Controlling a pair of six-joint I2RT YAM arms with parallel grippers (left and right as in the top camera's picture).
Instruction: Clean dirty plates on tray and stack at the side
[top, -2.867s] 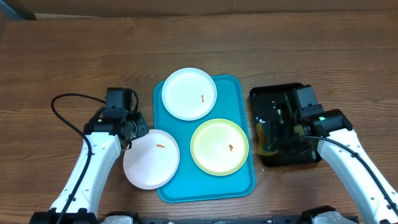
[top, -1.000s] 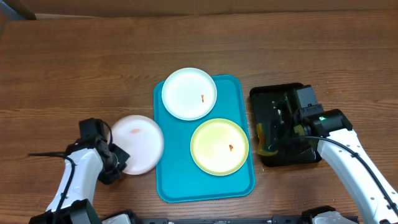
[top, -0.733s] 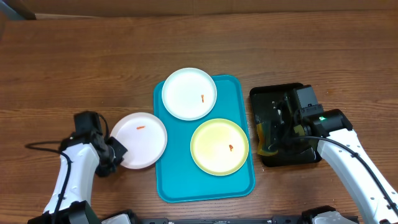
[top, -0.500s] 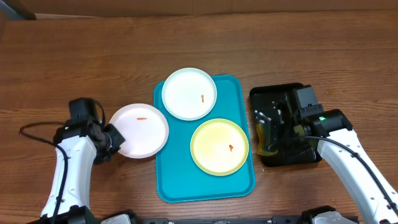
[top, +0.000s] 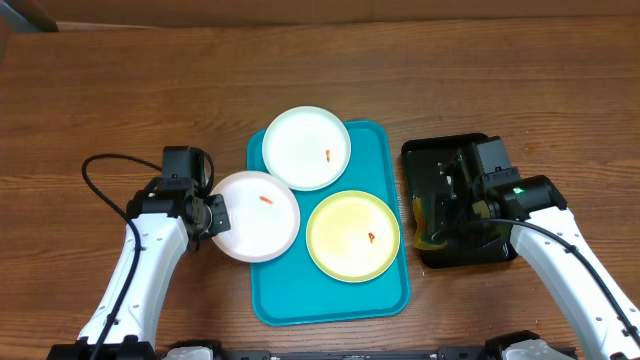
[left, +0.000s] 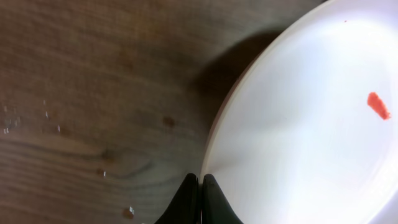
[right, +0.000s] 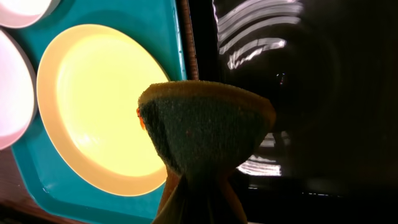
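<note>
The left gripper (left: 200, 185) pinched the white plate (top: 257, 214) by its left rim, so the plate reached rightward over the turquoise tray (top: 385, 292) edge toward the right gripper (right: 198, 202), which was clamped on a sponge (right: 205, 134).

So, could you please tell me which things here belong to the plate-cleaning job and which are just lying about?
Job: held white plate in left pincer, second white plate, yellow-green plate, blue tray, sponge.
Lying about: black tray, wooden table.
</note>
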